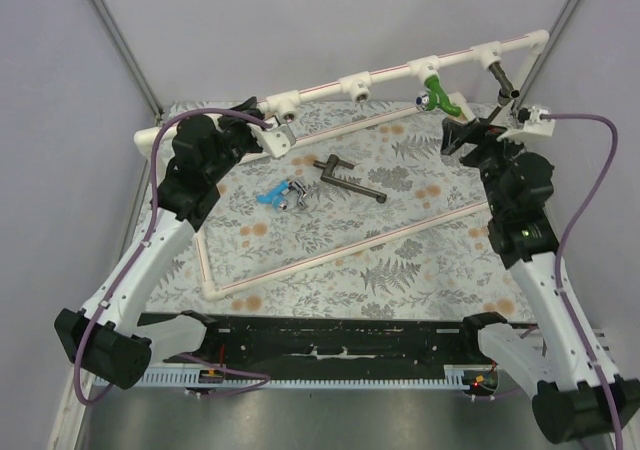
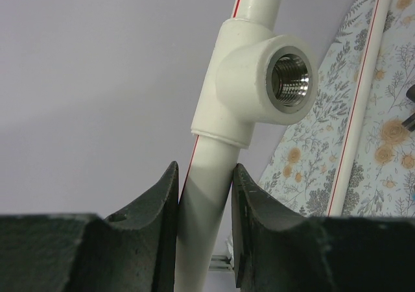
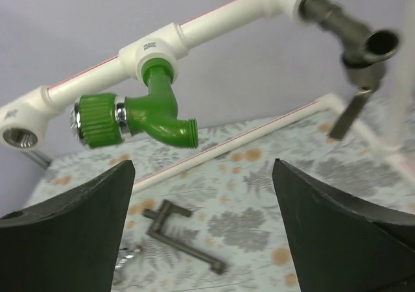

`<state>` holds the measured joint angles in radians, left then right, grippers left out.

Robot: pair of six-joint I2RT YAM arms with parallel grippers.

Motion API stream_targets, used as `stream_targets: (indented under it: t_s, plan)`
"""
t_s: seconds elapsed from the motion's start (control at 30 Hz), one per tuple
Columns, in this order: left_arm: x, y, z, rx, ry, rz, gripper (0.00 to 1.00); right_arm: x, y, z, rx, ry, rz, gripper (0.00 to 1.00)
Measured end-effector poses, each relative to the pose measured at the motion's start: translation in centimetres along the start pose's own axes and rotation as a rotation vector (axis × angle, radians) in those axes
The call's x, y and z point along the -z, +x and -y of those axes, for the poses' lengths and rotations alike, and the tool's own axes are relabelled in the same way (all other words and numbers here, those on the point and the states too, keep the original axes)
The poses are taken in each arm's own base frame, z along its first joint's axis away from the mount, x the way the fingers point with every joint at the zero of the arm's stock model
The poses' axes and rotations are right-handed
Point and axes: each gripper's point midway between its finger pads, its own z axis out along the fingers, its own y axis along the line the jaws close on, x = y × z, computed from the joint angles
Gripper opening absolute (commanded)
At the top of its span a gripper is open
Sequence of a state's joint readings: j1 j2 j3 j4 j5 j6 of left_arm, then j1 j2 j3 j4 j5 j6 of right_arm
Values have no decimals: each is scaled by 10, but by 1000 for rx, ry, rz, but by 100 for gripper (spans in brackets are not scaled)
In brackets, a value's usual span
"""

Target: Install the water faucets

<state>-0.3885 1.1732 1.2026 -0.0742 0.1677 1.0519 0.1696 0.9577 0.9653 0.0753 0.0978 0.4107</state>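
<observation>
Water faucets are divided between the raised white pipe rail (image 1: 388, 76) at the far edge and the table (image 1: 400, 260) with its floral cover.

Mounted units: the green faucet (image 3: 139, 113) is seated in the third tee fitting from the left in the top view. It hangs below the rail, with its knob to one side and its smooth spout to the other. The mounted dark faucet (image 3: 340, 19) occupies the fitting at the right end of the rail. Its lever (image 3: 347, 113) hangs downward and appears blurred in the right wrist view.

Loose units: the light blue faucet (image 1: 269, 196) and the silver faucet (image 1: 296, 194) lie just beside each other on the table; whether they touch cannot be told. The long dark grey faucet (image 1: 350, 178) lies near them, to their right in the top view. All three rest inside the white pipe frame (image 1: 340, 251) that lies flat on the table.

The leftmost tee fitting (image 2: 259, 78) shows a bare metal thread in its opening.

The left fingers (image 2: 149, 220) are clenched on the white pipe rail, one on each side, just beside the leftmost tee fitting. The right fingers (image 3: 71, 227) are released and spread wide with nothing between them. They face the green faucet and stand apart from it.
</observation>
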Motion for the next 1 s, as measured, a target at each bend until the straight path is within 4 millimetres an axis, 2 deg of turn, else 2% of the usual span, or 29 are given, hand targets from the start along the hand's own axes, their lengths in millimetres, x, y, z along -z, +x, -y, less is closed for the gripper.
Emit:
stream_targets:
  t_s: [0.07, 0.13, 0.27, 0.33, 0.43, 0.6, 0.73, 0.9, 1.0]
  plan:
    - [0, 0, 0, 0, 0, 1, 8, 23, -16, 5, 111, 5, 55, 98]
    - [0, 0, 0, 1, -1, 1, 19, 48, -33, 10, 227, 16, 112, 98]
    - [-1, -1, -1, 19, -4, 0, 53, 87, -53, 25, 388, 68, 182, 98]
    - [-1, -1, -1, 67, -8, -2, 65, 100, -54, 32, 417, 100, 191, 98]
    - [-3, -5, -5, 170, -24, 7, 75, 117, -52, 46, 413, 161, 177, 98]
    - [0, -20, -19, 333, -67, 45, 80, 142, -44, 55, 385, 194, 144, 98]
    - [9, -42, -47, 484, -146, 116, 82, 156, -48, 61, 345, 235, 148, 98]
    - [47, -72, -85, 698, -263, 226, 85, 166, -58, 67, 298, 294, 155, 98]
    - [79, -84, -102, 800, -333, 275, 86, 168, -62, 70, 288, 328, 151, 98]
